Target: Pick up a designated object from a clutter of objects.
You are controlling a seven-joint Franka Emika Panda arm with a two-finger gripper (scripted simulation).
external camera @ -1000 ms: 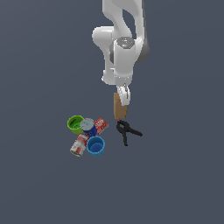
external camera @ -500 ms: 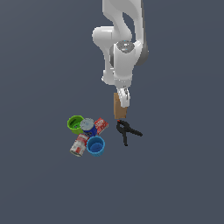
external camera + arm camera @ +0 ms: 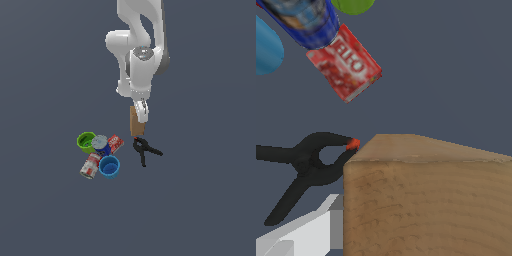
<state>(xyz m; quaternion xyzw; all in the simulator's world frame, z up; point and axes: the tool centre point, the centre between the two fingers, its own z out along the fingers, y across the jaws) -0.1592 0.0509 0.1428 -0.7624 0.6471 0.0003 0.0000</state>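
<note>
From the exterior view I see my arm hanging down over the dark floor, with the gripper [image 3: 140,114] closed on the upper part of the tan box [image 3: 136,127]. The box stands upright, just above the black clamp [image 3: 145,150]; at this size I cannot tell whether its lower end touches the floor or the clamp. Toward the exterior view's left sits the clutter: the green cup [image 3: 86,142] stands open and looks empty, the blue can with a grey lid [image 3: 101,144] is pressed against it, the small red box [image 3: 115,143] lies just beside that can, the red-and-white can [image 3: 90,165] lies on its side, and the blue cup [image 3: 109,166], mouth up, shows only blue inside.

From the wrist view the tan box [image 3: 431,200] fills much of the picture, close to the camera, with a white finger [image 3: 301,235] against its side. The black clamp [image 3: 308,167] lies beyond it, its orange tip just beside the box's edge. Further off are the small red box [image 3: 348,67], the blue can [image 3: 303,20], a slice of the blue cup [image 3: 266,47] and the green cup [image 3: 353,5].
</note>
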